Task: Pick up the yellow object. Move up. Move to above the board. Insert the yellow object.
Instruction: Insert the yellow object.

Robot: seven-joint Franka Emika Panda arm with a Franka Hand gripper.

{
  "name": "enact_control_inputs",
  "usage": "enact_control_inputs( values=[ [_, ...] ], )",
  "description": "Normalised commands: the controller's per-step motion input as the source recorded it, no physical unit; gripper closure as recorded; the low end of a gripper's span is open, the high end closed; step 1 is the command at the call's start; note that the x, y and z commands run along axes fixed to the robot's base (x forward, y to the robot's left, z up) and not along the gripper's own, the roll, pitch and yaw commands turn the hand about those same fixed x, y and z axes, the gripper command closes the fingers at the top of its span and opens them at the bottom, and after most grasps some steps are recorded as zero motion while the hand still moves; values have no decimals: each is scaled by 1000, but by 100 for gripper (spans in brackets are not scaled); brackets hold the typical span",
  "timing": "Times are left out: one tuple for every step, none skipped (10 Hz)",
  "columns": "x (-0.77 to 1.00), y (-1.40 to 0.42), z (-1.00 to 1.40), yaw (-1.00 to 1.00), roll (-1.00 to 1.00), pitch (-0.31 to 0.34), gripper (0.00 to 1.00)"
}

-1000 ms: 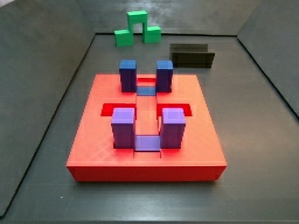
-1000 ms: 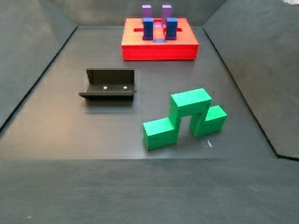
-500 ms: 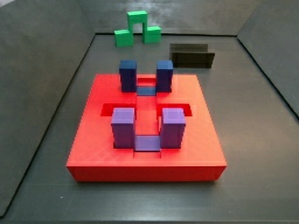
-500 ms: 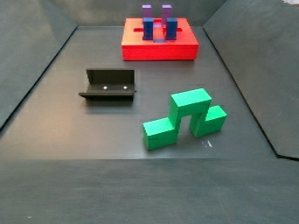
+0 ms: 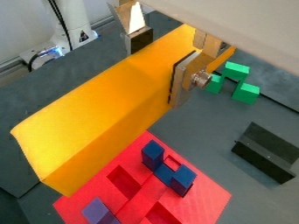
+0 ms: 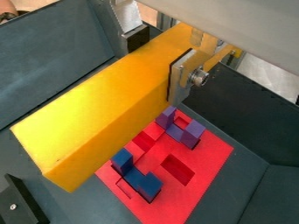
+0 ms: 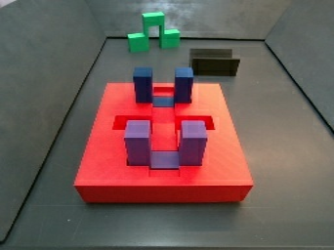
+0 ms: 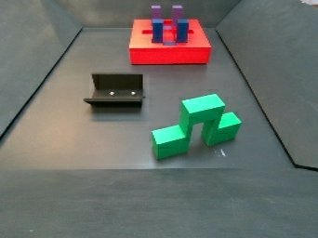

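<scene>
— Fingers first: what do they hold?

— Silver plates clamp the yellow object (image 5: 111,109) across its width in both wrist views; one finger plate (image 5: 187,77) lies flat against the bar's side face, another (image 5: 131,26) shows at the far side. The gripper (image 5: 163,48) is closed on it, near one end of the bar, and the long remainder juts out away from the wrist. Same hold in a wrist view here: gripper (image 6: 163,52), bar (image 6: 105,109).

— Where is the bar relative to the board?

— It hangs in the air above the board (image 5: 122,188), apart from it; the red slab with its purple-blue posts (image 5: 170,171) lies below the bar's free half. In a wrist view the posts (image 6: 181,131) and recessed slots show beneath the bar's edge.

— Do the side cameras catch the gripper?

— Neither shows it, nor the bar. In a side view the board (image 7: 104,161) fills the middle, the green blocks (image 7: 152,31) at about twelve o'clock from it, the fixture (image 7: 214,62) at about one o'clock. In a side view from the opposite end, the green blocks (image 8: 196,125) are nearest, the fixture (image 8: 114,90) at about ten o'clock from them, and the board (image 8: 169,51) at about twelve o'clock, well apart.
</scene>
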Motion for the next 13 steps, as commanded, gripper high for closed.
enact_control_inputs(
  values=[
    [-6, 0, -846, 0, 20, -40, 100],
    [0, 0, -1000, 0, 101, 0, 100],
    [0, 0, -1000, 0, 139, -3, 100],
    [0, 0, -1000, 0, 87, -7, 100],
    [0, 0, -1000, 0, 81, -9, 100],
    [0, -6, -1000, 0, 73, -9, 100],
    [0, -103, -1000, 0, 76, -7, 100],
    [0, -234, -1000, 0, 83, -9, 100],
    [69, -331, -1000, 9, 77, -7, 100],
    [214, -369, -1000, 6, 63, 0, 100],
    [383, -323, -1000, 0, 96, 36, 100],
    [434, -240, -994, 0, 97, 44, 100],
    [491, -157, -966, 0, 106, 64, 100]
  ],
)
